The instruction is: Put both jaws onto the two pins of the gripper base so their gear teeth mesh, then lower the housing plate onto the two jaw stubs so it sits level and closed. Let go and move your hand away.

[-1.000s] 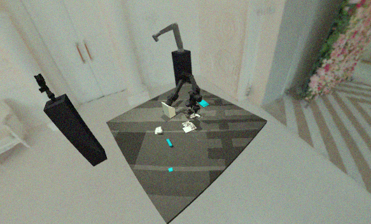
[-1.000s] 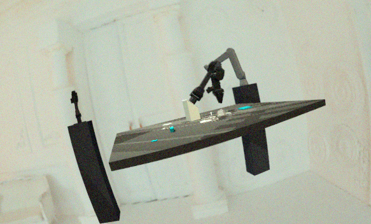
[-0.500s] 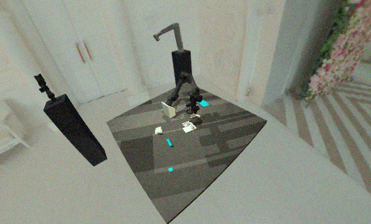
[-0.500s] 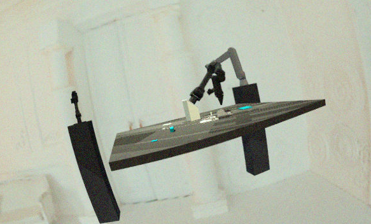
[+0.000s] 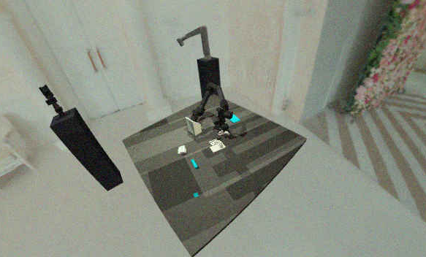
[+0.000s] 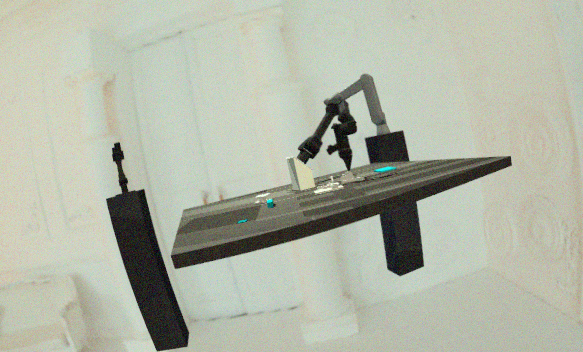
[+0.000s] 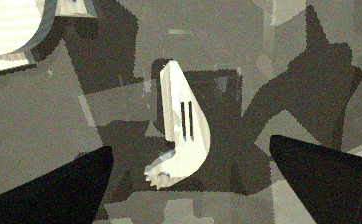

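Observation:
A white curved jaw (image 7: 198,145) with gear teeth at one end lies on the table between my fingertips in the wrist view. It shows small at the fingertips in the top view. My gripper (image 7: 191,148) (image 6: 349,167) is open and empty, pointing down just above the jaw, with a finger to either side. The white gripper base (image 5: 217,147) (image 6: 329,188) lies close by; part of it shows at the wrist view's top left. Its pins and whatever sits on it are too small to tell. A small white piece (image 5: 182,150) (image 6: 262,197) lies farther off; which part it is, I cannot tell.
A pale slab (image 5: 194,127) (image 6: 302,175) stands upright beside the arm. A cyan pad (image 5: 234,118) (image 6: 385,169) lies behind the gripper. A cyan block (image 5: 194,163) (image 6: 270,203) and a smaller cyan piece (image 5: 196,195) (image 6: 242,221) lie on the table's other side.

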Available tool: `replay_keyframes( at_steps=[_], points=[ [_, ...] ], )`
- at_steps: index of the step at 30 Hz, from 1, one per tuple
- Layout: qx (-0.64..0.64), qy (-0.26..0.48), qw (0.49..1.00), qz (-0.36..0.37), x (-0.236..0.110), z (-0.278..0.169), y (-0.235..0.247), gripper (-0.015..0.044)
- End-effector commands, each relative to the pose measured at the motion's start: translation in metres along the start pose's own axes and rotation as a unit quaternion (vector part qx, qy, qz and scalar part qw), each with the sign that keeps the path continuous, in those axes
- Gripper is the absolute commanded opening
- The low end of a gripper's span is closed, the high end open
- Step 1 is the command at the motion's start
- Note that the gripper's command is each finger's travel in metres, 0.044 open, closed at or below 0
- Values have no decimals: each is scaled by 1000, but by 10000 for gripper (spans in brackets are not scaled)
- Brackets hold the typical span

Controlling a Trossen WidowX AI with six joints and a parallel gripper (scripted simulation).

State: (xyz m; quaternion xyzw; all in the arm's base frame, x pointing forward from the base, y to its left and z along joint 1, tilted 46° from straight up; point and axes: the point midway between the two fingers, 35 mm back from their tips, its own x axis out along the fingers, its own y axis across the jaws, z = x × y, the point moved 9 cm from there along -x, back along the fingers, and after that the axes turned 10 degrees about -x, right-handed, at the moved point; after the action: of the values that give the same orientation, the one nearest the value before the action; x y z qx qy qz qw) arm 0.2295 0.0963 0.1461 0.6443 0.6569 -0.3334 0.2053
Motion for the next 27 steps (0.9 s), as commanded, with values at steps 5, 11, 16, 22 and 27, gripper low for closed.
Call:
replay_keyframes(
  at_steps=[5, 11, 16, 22, 27],
  points=[
    [2, 0, 1000, -3, 12, 0, 1, 440],
    [2, 0, 1000, -3, 22, 0, 1, 440],
    [2, 0, 1000, -3, 30, 0, 1, 440],
    [2, 0, 1000, -3, 40, 0, 0, 440],
    [2, 1, 1000, -3, 48, 0, 0, 440]
  ],
)
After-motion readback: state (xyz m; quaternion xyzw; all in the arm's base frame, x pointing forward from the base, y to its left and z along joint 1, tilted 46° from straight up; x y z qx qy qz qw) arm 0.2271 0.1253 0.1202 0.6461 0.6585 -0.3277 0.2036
